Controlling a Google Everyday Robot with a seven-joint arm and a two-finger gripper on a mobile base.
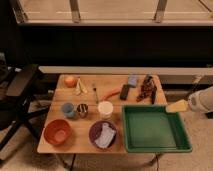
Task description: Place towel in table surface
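The towel [105, 135] lies in a purple bowl [92, 132] at lower middle of the counter [110, 80]. The hand [178, 106], spread and empty, hovers at right, by the upper corner of the green tray [155, 131].

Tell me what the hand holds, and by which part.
Nothing. The hand is at the far right corner of the green tray; the towel lies in the purple bowl.

White arm [202, 100] — yellowish pincer [176, 106], right edge.
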